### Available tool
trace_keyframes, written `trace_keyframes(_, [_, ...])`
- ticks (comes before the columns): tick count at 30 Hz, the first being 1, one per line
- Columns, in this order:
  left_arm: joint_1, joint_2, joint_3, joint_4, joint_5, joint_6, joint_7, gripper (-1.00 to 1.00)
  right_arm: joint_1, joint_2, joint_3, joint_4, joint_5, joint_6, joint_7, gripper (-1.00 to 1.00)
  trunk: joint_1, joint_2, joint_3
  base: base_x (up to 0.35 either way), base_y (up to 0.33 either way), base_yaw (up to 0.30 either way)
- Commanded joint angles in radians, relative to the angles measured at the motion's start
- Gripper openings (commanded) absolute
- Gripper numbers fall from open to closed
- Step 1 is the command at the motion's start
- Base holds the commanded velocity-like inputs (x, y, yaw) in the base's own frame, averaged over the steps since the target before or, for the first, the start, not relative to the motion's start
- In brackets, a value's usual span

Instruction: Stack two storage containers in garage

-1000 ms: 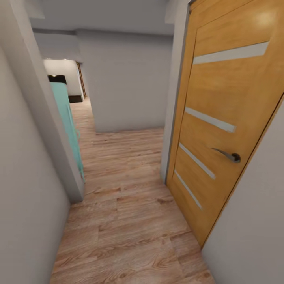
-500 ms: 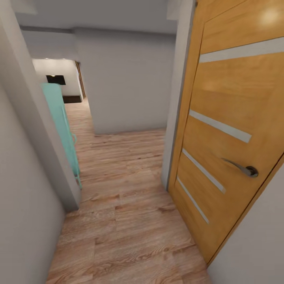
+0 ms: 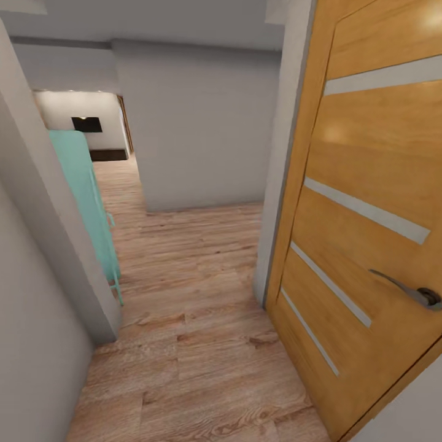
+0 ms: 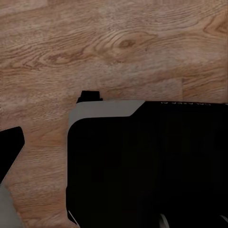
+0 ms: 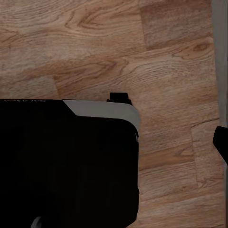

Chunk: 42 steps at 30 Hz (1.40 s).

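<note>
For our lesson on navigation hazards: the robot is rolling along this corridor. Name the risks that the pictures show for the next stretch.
1. The closed wooden door lines the corridor on the robot's right, its handle sticking out; the base or right arm could clip it.
2. The grey wall corner and the turquoise ironing board narrow the left side, so a slight drift could scrape there.
3. The grey wall ahead forces a turn; the passage beyond is partly hidden.

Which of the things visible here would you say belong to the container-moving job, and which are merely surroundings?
Belongs to the job:
- none of the task's things is in view

Surroundings:
- wooden door with lever handle
- turquoise ironing board
- wood plank floor
- grey wall
</note>
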Motion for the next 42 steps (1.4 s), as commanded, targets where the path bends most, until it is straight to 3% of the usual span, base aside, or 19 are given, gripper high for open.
trace_keyframes(1, [-0.001,0.000,-0.001,-0.001,0.006,0.001,0.003,1.00,-0.001,-0.002,-0.007,0.003,0.011,-0.004,-0.004,1.00,0.001,-0.001,-0.002,0.338,0.000,0.187])
trace_keyframes(15, [-0.001,0.000,-0.001,-0.001,0.006,0.001,0.003,1.00,-0.002,-0.004,-0.007,0.003,0.014,-0.004,-0.004,1.00,0.001,-0.001,-0.002,0.338,0.000,0.222])
trace_keyframes(42, [-0.001,0.000,-0.001,0.000,0.005,0.000,0.003,1.00,-0.002,-0.004,-0.007,0.003,0.012,-0.004,-0.004,1.00,0.001,-0.001,-0.002,0.338,0.000,0.010])
